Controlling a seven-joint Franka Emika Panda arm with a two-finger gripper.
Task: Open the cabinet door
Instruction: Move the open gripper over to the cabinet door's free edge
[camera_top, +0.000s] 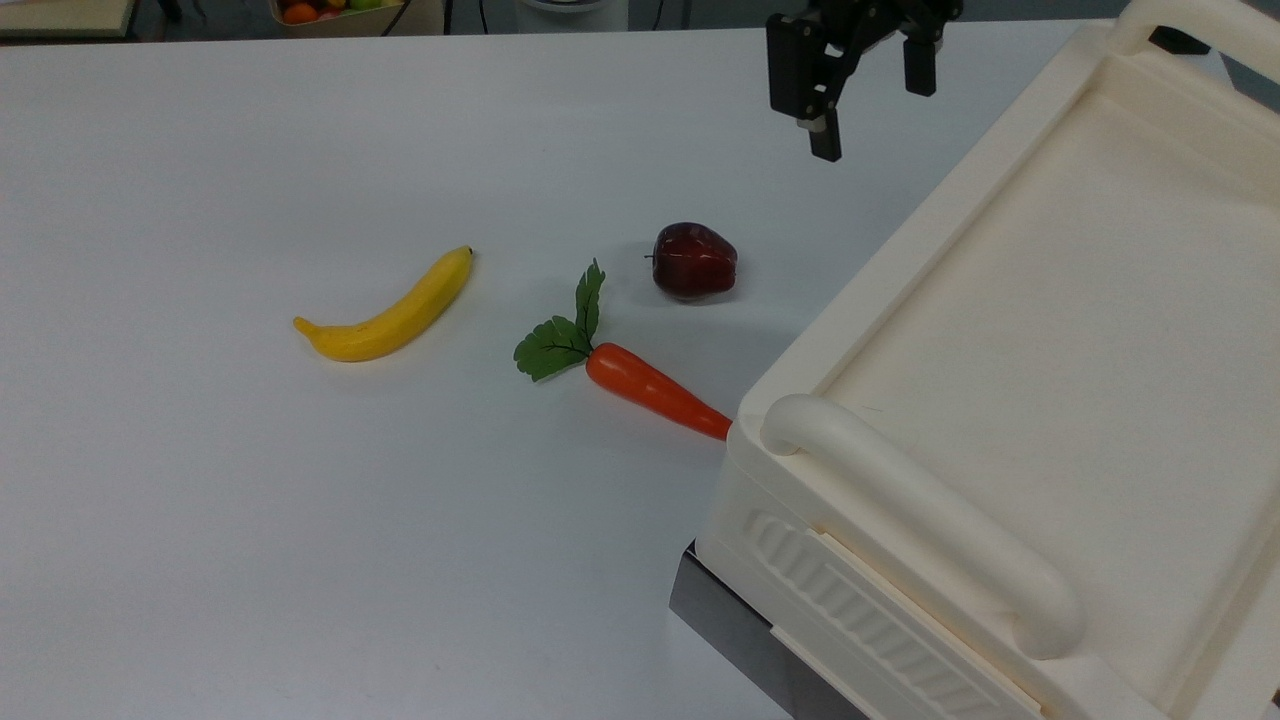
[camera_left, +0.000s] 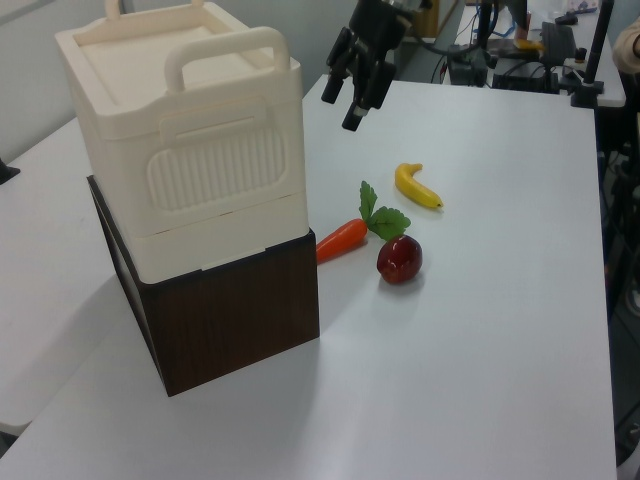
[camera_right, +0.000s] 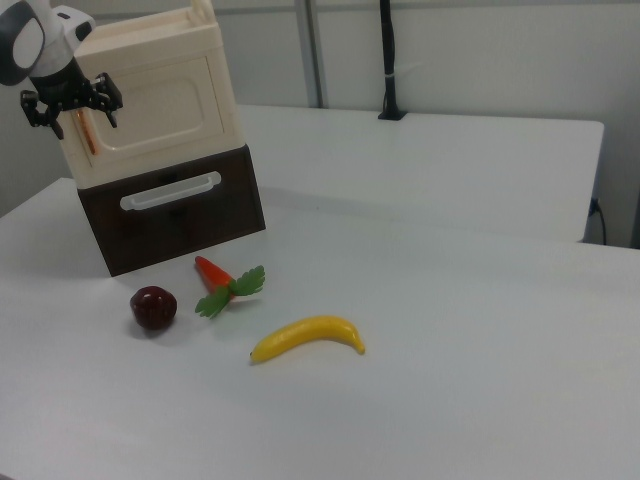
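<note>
The cream cabinet (camera_top: 1050, 330) stands at the top view's right, and on a dark brown box at the left view's left (camera_left: 190, 150). In the right view its cabinet door (camera_right: 170, 100) faces the camera, flush with the front, with a copper strip (camera_right: 88, 132) at its left end. My gripper (camera_top: 872, 110) hangs open above the table just off the cabinet's long edge, with nothing between its fingers. The left view has the gripper (camera_left: 342, 105) to the right of the cabinet's upper corner. The right view puts the gripper (camera_right: 85, 122) by the door's strip end, apart from it.
A dark red apple (camera_top: 694, 260), a carrot with green leaves (camera_top: 650, 388) and a banana (camera_top: 390, 308) lie on the white table (camera_top: 200, 500) beside the cabinet. The brown base (camera_right: 170, 205) carries a white bar handle (camera_right: 170, 190). Cables and stands crowd the far edge (camera_left: 520, 50).
</note>
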